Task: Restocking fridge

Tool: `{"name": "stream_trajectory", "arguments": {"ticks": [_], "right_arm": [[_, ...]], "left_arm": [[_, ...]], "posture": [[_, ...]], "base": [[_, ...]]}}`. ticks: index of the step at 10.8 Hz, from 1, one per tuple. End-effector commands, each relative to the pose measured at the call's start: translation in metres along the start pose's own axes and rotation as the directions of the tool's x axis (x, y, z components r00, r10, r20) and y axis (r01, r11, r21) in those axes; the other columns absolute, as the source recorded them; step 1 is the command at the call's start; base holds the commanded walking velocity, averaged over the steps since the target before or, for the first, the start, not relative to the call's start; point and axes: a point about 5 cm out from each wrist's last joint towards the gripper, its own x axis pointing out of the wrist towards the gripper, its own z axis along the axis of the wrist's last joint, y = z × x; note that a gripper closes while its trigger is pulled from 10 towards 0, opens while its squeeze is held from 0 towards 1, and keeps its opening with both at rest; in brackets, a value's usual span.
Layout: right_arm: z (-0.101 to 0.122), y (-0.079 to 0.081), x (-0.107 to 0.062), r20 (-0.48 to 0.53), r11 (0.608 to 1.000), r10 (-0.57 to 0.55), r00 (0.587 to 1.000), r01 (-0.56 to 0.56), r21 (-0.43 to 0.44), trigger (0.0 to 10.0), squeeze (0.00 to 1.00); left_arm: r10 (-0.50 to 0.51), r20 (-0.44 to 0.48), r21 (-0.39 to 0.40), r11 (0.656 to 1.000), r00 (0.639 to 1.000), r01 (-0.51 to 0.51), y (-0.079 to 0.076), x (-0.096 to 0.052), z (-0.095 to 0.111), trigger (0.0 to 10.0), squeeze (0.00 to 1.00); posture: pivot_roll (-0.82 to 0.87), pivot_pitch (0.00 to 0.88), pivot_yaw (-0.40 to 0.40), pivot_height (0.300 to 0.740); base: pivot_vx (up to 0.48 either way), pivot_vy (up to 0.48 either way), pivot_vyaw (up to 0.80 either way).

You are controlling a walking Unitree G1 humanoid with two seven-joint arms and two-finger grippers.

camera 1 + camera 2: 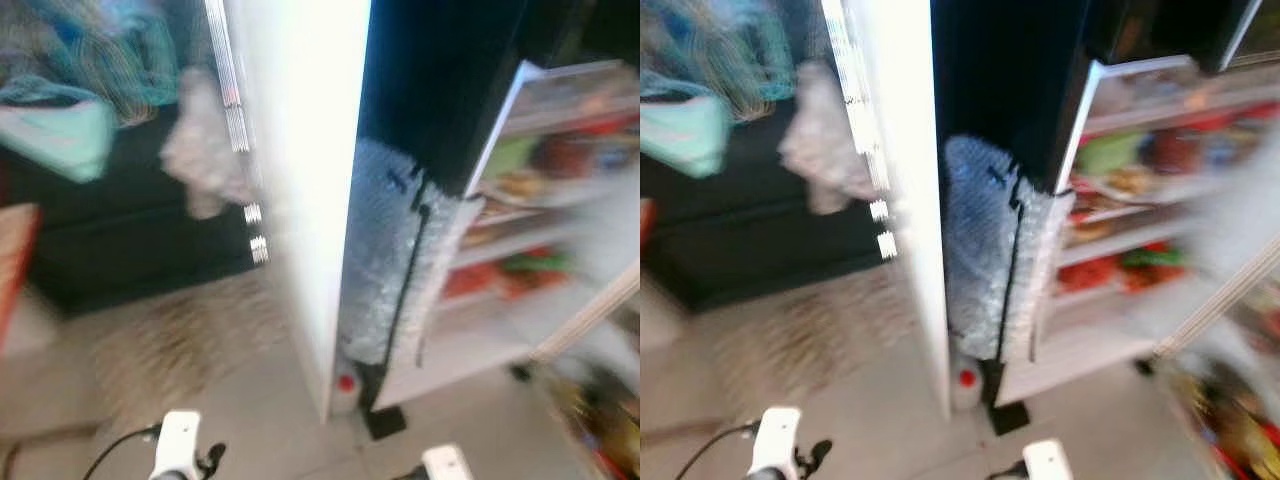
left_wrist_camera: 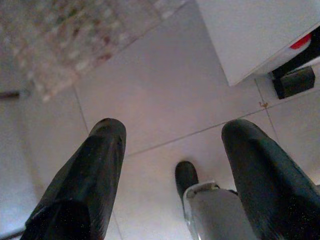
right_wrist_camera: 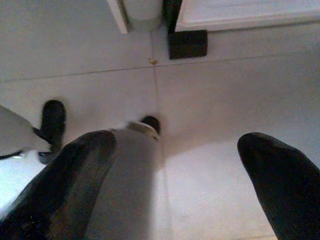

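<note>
Both pincers, nearest the cameras, are shown hanging low over the tiled floor [image 2: 165, 100]: the left pincer [image 2: 172, 150] and the right pincer [image 3: 175, 160] are each held open, fingers spread, with nothing between them. Behind them, in descending order of size: a white upright panel [image 1: 300, 180], seen edge-on; the fridge shelves [image 1: 540, 240], stocked with blurred red and green items that cannot be identified; a dark sofa [image 1: 110, 240] on the left with cloths heaped on it; a pale quilted cover [image 1: 385, 260] standing between panel and shelves; a patterned rug [image 1: 170, 340]; and a black fridge foot [image 3: 187, 44] on the tiles. No item for restocking is held. Risk is judged as follows: with the head views blurred, a misjudged approach could strike the panel edge or catch the cover.
</note>
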Motion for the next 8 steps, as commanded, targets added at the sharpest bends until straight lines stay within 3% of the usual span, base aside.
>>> {"name": "stream_trajectory", "arguments": {"ticks": [1,8], "right_arm": [[-0.0102,-0.0051,-0.0022,-0.038,1.0,-0.009,0.999,0.009,0.003,10.0,0.0],[-0.0098,-0.0053,-0.0021,-0.038,1.0,-0.012,0.999,0.012,0.008,10.0,0.0]], "left_arm": [[-0.018,-0.007,-0.01,1.0,1.0,0.018,-0.0071,0.0005,-0.002,10.0,0.0],[-0.013,-0.032,-0.022,1.0,0.999,0.012,-0.0065,-0.0006,-0.0068,10.0,0.0]], "posture": [[-0.03,0.019,0.044,0.74],[-0.03,0.028,0.044,0.74]], "base": [[0.0,0.0,-0.77],[0.0,0.046,-0.77]]}}
